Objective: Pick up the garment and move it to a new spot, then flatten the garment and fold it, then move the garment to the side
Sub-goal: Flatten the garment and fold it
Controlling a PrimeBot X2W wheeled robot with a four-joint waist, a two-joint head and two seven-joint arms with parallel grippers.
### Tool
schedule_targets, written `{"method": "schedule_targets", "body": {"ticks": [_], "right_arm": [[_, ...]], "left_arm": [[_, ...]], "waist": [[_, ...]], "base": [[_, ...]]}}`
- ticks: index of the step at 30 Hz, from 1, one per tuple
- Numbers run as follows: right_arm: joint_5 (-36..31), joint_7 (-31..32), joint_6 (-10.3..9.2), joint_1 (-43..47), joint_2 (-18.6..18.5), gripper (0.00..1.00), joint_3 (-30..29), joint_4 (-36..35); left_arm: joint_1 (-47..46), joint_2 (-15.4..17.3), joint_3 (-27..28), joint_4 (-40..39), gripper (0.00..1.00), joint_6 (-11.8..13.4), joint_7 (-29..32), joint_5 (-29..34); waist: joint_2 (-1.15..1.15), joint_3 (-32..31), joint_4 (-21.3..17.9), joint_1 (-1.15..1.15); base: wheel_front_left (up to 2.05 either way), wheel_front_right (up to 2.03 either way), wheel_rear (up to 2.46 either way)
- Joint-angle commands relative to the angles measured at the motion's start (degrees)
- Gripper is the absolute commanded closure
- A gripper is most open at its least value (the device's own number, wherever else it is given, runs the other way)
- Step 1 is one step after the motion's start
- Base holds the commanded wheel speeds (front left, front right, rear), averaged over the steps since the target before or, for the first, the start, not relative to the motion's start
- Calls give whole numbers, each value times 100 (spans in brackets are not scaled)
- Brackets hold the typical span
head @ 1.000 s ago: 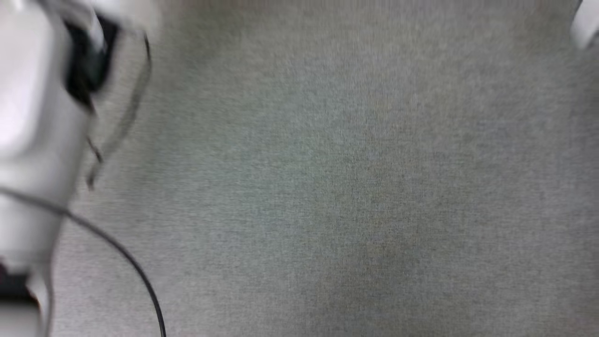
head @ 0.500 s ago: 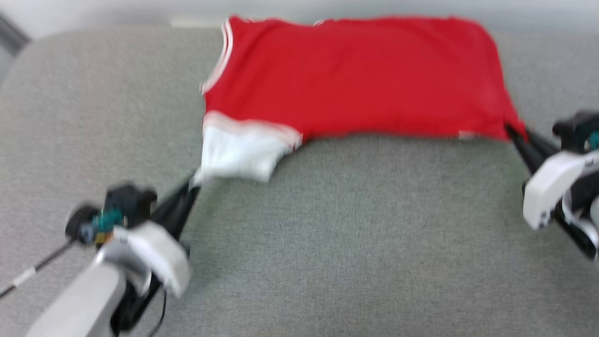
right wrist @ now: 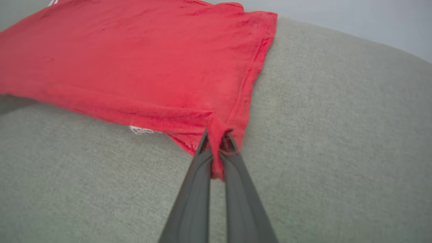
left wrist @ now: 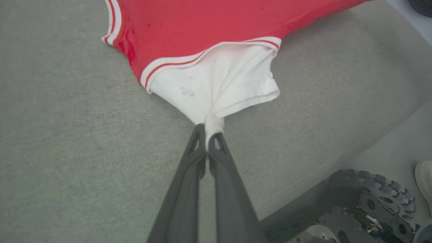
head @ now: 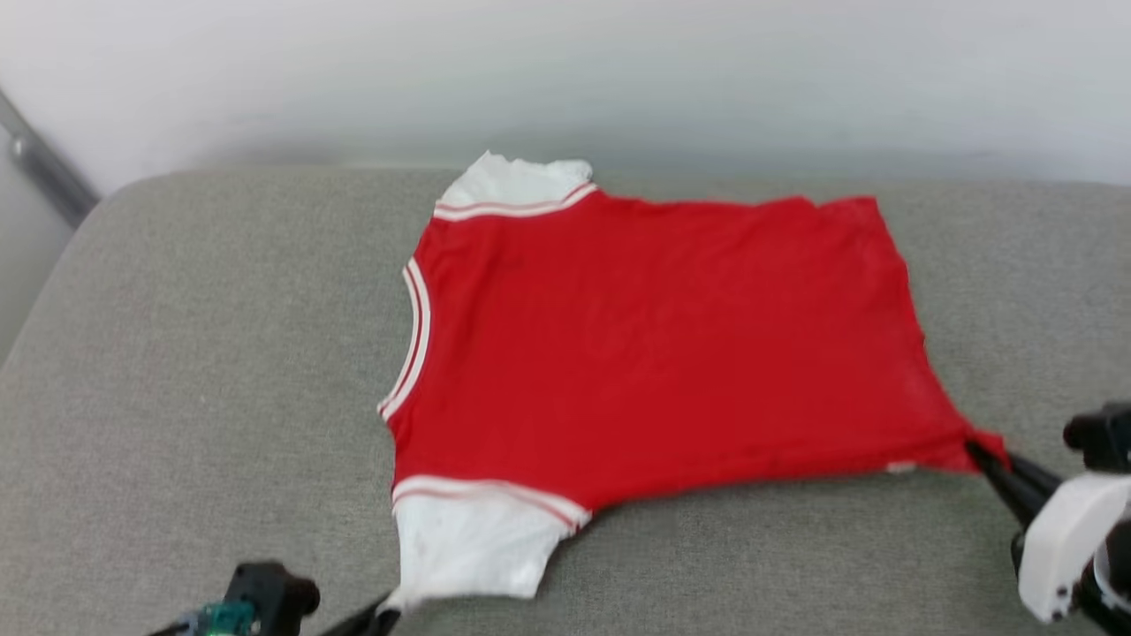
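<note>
The garment (head: 654, 353) is a red jersey with white sleeves, spread flat and plain side up on the grey cushion (head: 194, 371). My left gripper (left wrist: 207, 133) is shut on the tip of the near white sleeve (left wrist: 219, 81), which it draws into a point; in the head view this gripper (head: 389, 609) sits at the bottom edge. My right gripper (right wrist: 217, 135) is shut on the near red hem corner (right wrist: 221, 128), seen at the lower right in the head view (head: 976, 450). The far white sleeve (head: 512, 181) lies by the cushion's back edge.
A pale wall (head: 565, 71) rises behind the cushion. In the left wrist view the cushion's front edge (left wrist: 337, 155) drops to the floor, where a dark ribbed wheel (left wrist: 374, 195) of the robot's base stands, with a pale shoe (left wrist: 425, 179) beside it.
The head camera has tilted up from bare cushion to the whole spread garment. Both grippers stay shut on their corners of the garment.
</note>
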Motion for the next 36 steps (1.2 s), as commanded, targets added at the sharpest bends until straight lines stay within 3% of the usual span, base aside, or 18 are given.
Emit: {"method": "schedule_targets", "body": {"ticks": [1,12,21,29,36], "right_arm": [[130,117,-7,335,-104,100,-64,-185],[561,954,-6,1852,-354,100,-694,-1244],[434,1391,-5,2099,-198,100,-1450,-2053],[135,2074,-5,1625,-67,100,-1877,-2457],[-205,2627,-5,876,125,100,-1856,-2270]], "left_arm": [[243,100,-32,-153,100,68,85,-97],[1144,465,-189,-725,100,256,361,-561],[572,430,283,-982,100,285,-105,-319],[-398,390,634,-813,100,18,-198,-185],[-1309,136,585,-194,100,-320,-38,-102]], "waist": [[0,-129,-78,2],[0,-158,-241,2],[0,-16,-309,2],[0,549,-309,2],[0,1092,-312,2]], "base": [[0,0,0],[0,0,0],[0,0,0],[0,0,0],[0,0,0]]}}
